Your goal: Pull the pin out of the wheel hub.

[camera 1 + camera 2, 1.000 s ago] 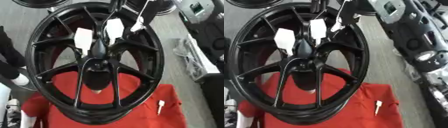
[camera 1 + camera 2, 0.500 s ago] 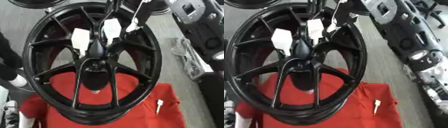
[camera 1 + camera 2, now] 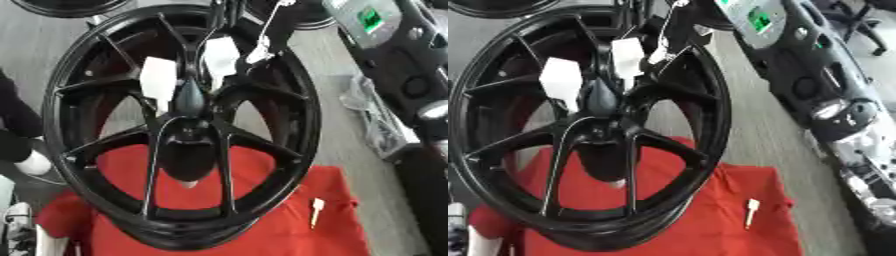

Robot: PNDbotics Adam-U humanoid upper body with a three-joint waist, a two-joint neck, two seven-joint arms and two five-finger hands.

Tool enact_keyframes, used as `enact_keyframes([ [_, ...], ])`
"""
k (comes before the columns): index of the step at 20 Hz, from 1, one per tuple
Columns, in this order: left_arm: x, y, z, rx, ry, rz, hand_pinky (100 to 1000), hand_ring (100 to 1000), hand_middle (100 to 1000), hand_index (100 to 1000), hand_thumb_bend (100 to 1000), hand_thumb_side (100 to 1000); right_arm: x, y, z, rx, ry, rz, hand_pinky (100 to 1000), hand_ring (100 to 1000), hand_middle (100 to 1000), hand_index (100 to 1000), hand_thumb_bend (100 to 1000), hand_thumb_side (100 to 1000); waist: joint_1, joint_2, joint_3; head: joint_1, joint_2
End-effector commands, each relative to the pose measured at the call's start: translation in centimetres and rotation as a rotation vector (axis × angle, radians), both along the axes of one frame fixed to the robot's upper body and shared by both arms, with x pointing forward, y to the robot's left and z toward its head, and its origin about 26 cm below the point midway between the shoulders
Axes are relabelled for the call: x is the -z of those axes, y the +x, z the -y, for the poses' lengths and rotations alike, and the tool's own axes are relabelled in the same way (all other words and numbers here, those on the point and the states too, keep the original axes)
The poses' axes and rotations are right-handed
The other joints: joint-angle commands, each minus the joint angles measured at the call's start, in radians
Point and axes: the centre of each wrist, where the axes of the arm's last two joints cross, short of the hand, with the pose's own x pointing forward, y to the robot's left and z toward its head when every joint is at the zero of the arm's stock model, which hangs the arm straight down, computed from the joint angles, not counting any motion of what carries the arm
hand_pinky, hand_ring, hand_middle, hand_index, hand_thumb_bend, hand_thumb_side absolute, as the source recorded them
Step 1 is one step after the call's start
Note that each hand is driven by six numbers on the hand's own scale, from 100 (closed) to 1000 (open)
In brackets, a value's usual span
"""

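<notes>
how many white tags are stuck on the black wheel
2. One white tag sits on the wheel left of the hub, the other white tag just right of it, higher up. Others could be hidden behind the spokes.

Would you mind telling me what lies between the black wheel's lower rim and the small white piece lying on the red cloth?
Only bare red cloth lies between the wheel's lower rim and the small white piece; the right eye view shows this stretch best.
</notes>
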Motion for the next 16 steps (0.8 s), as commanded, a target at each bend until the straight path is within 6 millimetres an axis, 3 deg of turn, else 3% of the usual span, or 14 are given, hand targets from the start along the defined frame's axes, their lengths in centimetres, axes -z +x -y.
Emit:
enact_keyframes([
  [1,-1.14,0.05,-0.36,-0.007,0.021,0.028,769,822,777,828,172,824,-1.01,-0.24,0.18,0.003,-0.017,0.039,726,705,683,780,514,210,0.003,-0.024,-0.001,-0.002,0.006],
  [16,-1.17,0.13,-0.49,-0.025,0.009,0.028,766,821,772,825,174,822,-0.38,-0.11,-0.21,0.023,-0.010,0.012,689,667,632,751,506,197,-0.002,-0.031,0.006,-0.005,0.006],
])
